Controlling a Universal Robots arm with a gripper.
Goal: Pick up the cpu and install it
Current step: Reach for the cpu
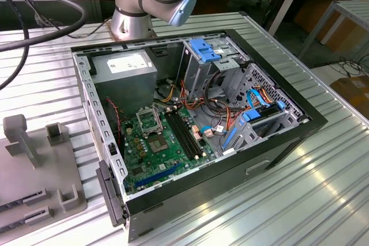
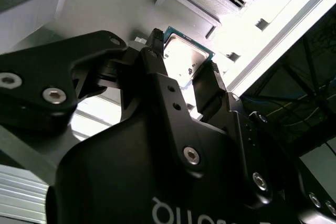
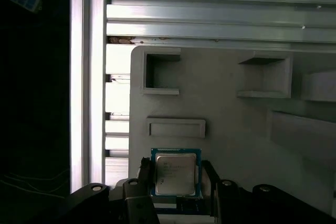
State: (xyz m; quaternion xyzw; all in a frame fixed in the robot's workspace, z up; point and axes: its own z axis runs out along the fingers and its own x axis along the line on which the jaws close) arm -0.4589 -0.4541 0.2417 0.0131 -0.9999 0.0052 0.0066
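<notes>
The cpu [image 3: 176, 173], a small square chip with a silver-grey top and green rim, sits between my gripper's [image 3: 176, 178] two black fingers above a pale grey fixture plate [image 3: 236, 124]. One finger [image 3: 145, 178] lies against one edge of the chip and the other finger [image 3: 210, 174] against the opposite edge. In the second wrist view the cpu [image 2: 185, 56] shines between the same fingertips of the gripper [image 2: 184, 62]. The open computer case [image 1: 190, 119] holds the green motherboard [image 1: 151, 151] with its metal socket frame [image 1: 150, 120].
The grey fixture plate [image 1: 34, 177] with raised holders lies at the exterior view's left, beside the case on a ribbed metal table [image 1: 277, 200]. Black memory slots [image 1: 185, 133], cables and drive cages crowd the case. The arm's base [image 1: 135, 4] stands behind it.
</notes>
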